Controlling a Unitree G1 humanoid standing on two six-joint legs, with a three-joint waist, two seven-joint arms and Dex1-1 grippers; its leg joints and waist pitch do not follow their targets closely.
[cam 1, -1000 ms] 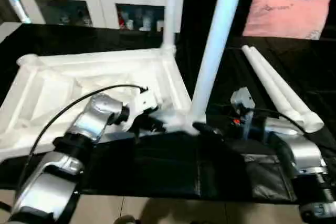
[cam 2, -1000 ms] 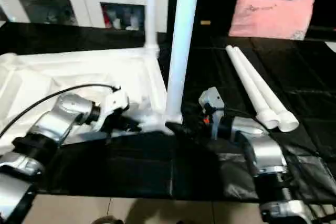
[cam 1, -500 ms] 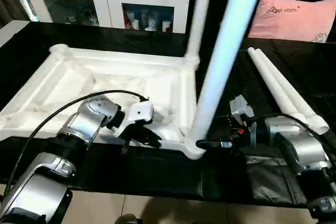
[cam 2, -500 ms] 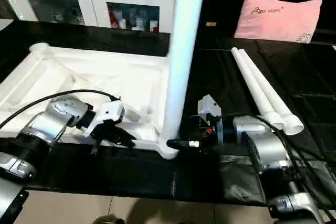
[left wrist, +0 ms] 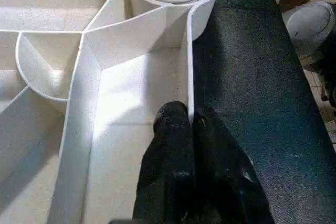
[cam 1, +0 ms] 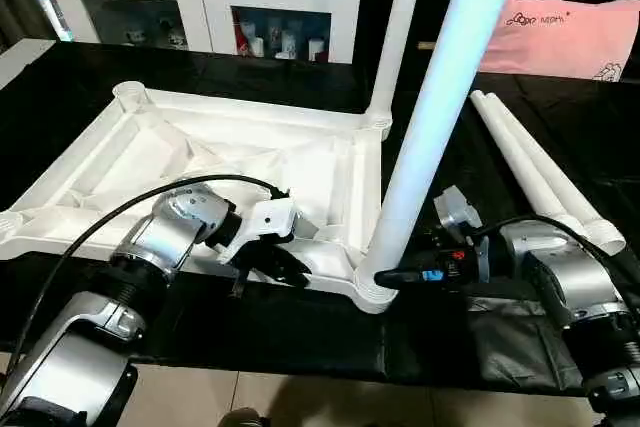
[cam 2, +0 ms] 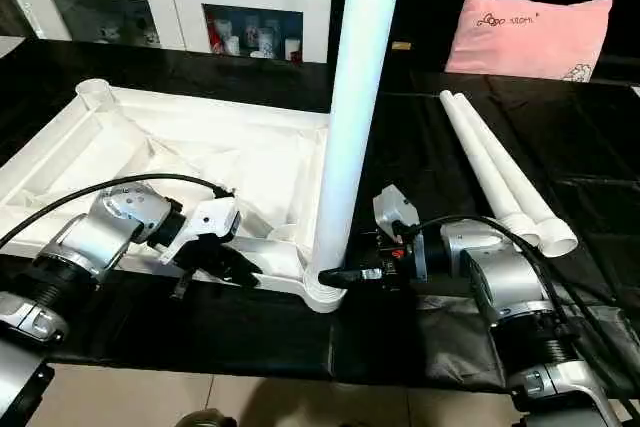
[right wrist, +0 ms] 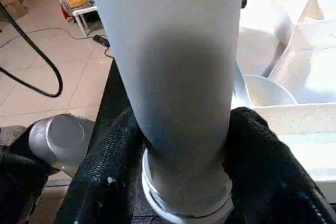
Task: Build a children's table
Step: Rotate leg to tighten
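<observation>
Left fingers (left wrist: 181,129) pinched on tabletop (cam 1: 140,147) rim, right fingers (right wrist: 257,145) around upright leg (right wrist: 178,93) base.

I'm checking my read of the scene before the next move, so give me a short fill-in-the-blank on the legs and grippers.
1. The tabletop lies with its ribbed underside facing ____.
2. The number of legs standing in corner sockets is ____.
3. The two loose legs lie on the black surface in front of the ____ pillow.
4. The left gripper pinches the tabletop's ____, while the right gripper brackets the near leg.

Missing words: up; two; pink; rim
</observation>
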